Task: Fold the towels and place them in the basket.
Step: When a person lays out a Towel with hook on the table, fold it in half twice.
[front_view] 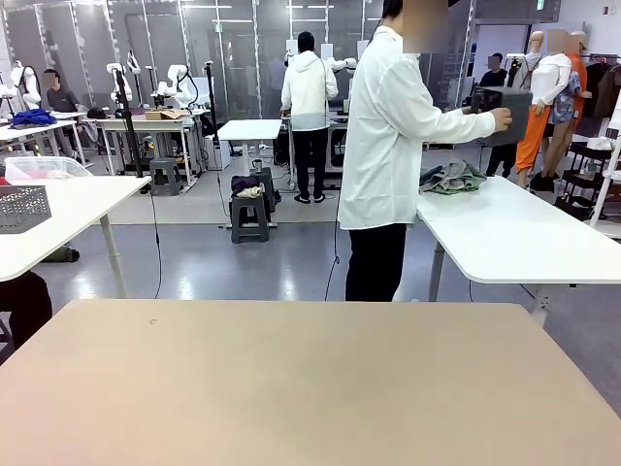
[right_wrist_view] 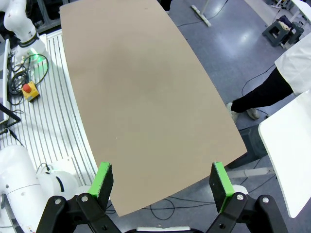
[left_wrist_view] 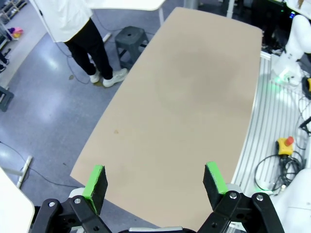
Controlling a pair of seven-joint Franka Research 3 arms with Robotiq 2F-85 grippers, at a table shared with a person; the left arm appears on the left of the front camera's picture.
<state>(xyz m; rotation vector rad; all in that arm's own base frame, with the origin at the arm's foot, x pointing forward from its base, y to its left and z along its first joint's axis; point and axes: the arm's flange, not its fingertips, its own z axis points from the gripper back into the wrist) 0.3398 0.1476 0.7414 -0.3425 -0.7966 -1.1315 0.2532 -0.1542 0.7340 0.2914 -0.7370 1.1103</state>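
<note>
A person in a white coat (front_view: 388, 126) stands beyond the far edge of the beige table (front_view: 291, 388), turned to a white side table (front_view: 514, 233). Their hands hold a dark grey basket (front_view: 505, 115) up above that table. A bundle of crumpled towels (front_view: 451, 178), grey-blue and greenish, lies on the white table beside the person. My left gripper (left_wrist_view: 154, 182) hangs open high over one end of the beige table (left_wrist_view: 184, 97), nothing between its green pads. My right gripper (right_wrist_view: 163, 187) is open too, high over the other end of the table (right_wrist_view: 146, 87).
Another white table (front_view: 58, 218) at the left carries a grey lattice crate (front_view: 21, 207) and a clear tub (front_view: 44, 170). A dark stool (front_view: 249, 216) stands on the floor behind. Cables and a red stop button (right_wrist_view: 29, 90) lie by the arm bases.
</note>
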